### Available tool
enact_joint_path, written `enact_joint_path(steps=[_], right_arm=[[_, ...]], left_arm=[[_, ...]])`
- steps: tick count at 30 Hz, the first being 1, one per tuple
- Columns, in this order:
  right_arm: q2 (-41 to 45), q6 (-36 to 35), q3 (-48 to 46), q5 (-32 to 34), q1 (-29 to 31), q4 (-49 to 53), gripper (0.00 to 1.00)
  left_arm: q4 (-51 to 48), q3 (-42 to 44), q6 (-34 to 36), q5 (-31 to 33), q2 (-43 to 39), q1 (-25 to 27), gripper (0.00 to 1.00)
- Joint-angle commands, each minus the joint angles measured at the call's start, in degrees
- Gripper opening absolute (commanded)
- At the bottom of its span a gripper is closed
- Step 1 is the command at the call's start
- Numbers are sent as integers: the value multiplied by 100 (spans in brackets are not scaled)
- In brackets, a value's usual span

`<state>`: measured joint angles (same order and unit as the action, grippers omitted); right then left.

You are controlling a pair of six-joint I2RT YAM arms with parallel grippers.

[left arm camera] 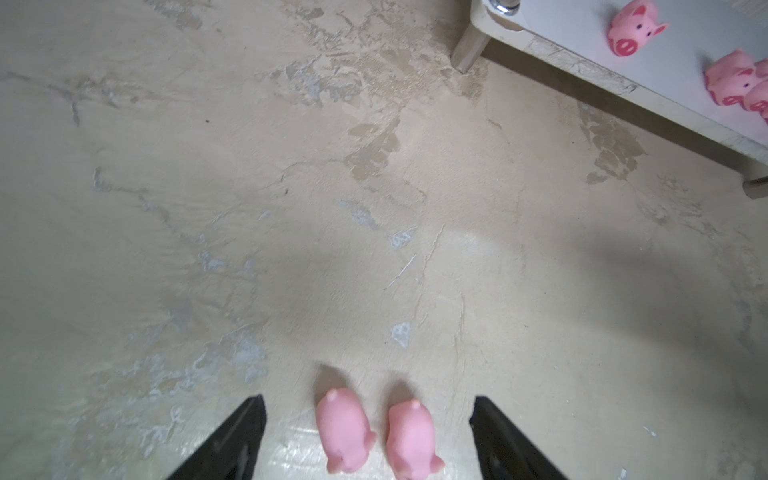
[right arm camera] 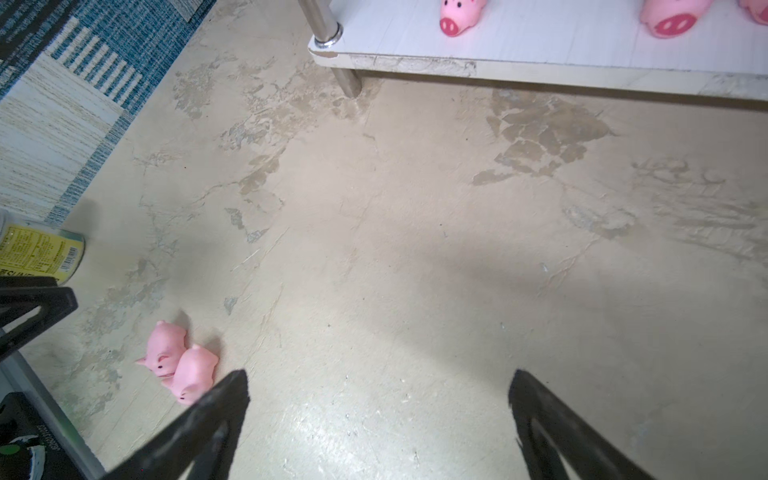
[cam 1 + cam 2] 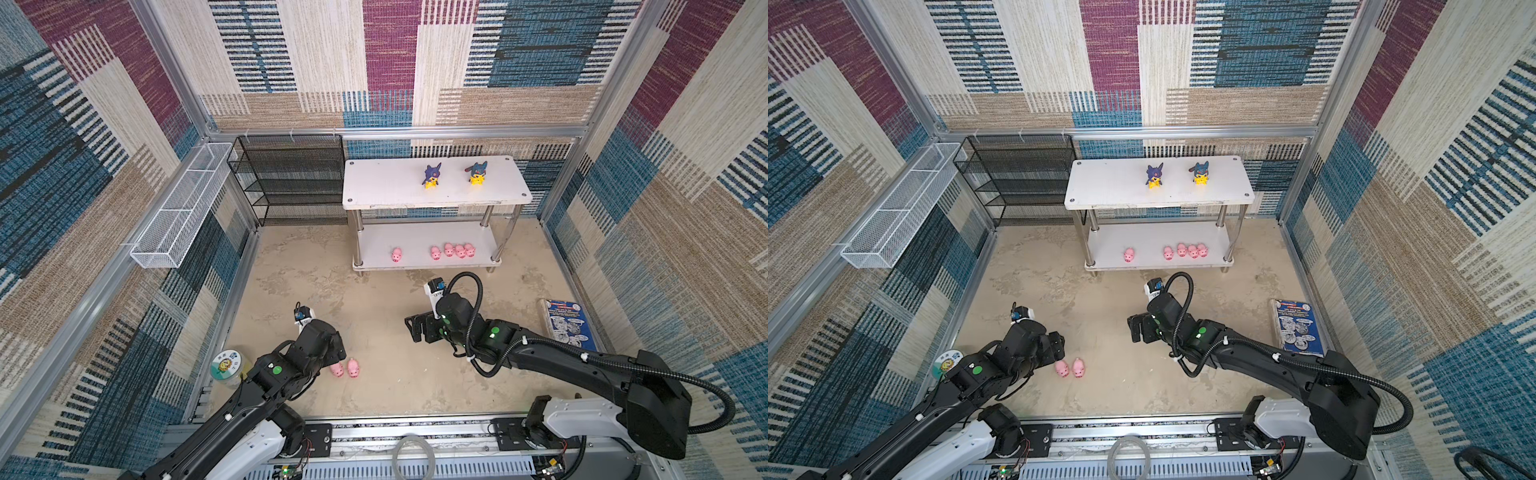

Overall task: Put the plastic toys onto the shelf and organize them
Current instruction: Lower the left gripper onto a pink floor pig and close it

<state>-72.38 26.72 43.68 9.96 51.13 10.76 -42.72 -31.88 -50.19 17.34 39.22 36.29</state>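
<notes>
Closest, under the left wrist: left gripper (image 1: pixel 367 399) low over the bench (image 1: pixel 374 208), jaws wide and holding nothing, one black finger (image 1: pixel 232 440) on either side of two pigs (image 1: pixel 343 432). Side by side on the bench, nearly touching, tails away from the wrist, clear of both fingers. In both top views, just beside the left wrist, toward the front.

Near mid-bench: right gripper (image 2: pixel 378 374), jaws equally wide, only bare bench between them. In both top views, points toward the left arm, in front of the shelf (image 3: pixel 374 183).

At the back: shelf to the right of a black rack (image 3: pixel 291 178); white basket (image 3: pixel 178 208) along the left wall. On the top tier, two hooded figurines (image 3: pixel 432 175), upright and apart. On the lower tier, five pigs (image 3: pixel 459 251), snouts forward: a lone pig (image 3: pixel 396 254) to the left, then four in a row, the last three bunched together.

Front left, partly hidden by the left arm: jar (image 3: pixel 226 368), green lid with a cartoon lion and characters too small to read. In the right wrist view, yellow-green label with barcode and unreadable fine print; larger letters below, cut off, seeming to begin SUN.

Flat by the right wall: book (image 3: pixel 565 324), blue cover, red banner across the top, round pictures, print too small to read.
</notes>
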Motion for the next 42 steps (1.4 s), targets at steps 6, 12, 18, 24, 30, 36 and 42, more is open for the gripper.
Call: enact_joint_path(steps=[6,12,18,24,30,36,42], right_arm=[[247,-119,-209,116,6,-236,100],[340,-94,-381,158,-37,-313,100],[419,-130,-466,129,-121,-365,100],[402,-166,-494,-6,-252,-379,100],[494,-167,-585,-81,-383,-373,100],[591,-197,-615,-157,-532,-343,100],[612,-237,-631,-205,-612,-296,100]], left_arm=[[-974,401,-1310,-278,-415,42,74],[-953,229,-1405,-157,133,200,73],[-637,336,-1576,-223,294,356,70],[-381,374,-1572,-305,691,430,69],[127,352,-1463,-466,1266,462,67],[313,314,-1354,-429,1663,488,64],[590,314,-1246,-454,2087,488,60]])
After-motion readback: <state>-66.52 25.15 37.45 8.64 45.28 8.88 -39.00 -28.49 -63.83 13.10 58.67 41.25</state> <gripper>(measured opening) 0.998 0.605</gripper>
